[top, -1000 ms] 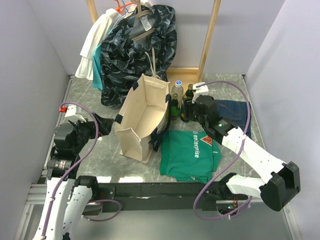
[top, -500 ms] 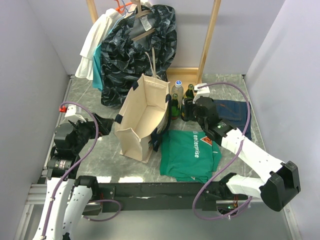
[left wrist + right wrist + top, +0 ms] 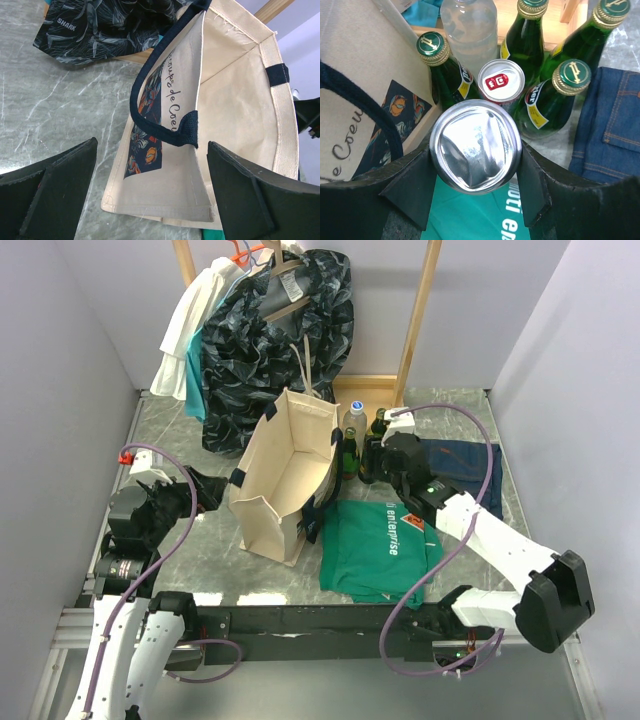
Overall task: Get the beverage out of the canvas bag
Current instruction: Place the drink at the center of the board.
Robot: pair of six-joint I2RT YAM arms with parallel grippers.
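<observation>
Right claw (image 3: pixel 475 167) nudged toward bottles (image 3: pixel 552 97), clamped on can (image 3: pixel 476 142), left claw (image 3: pixel 150 192) gaping; placing step, next likely lower and release.

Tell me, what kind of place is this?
Probably a robot test booth dressed like a closet corner: plain walls boxing in a marble-look table, clothes hanging on a wooden rack, and the robot's right claw holding a can.

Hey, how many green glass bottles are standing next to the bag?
4. One green bottle against the canvas bag, two at the back, one nearest the jeans. Others may be hidden behind the can.
</observation>
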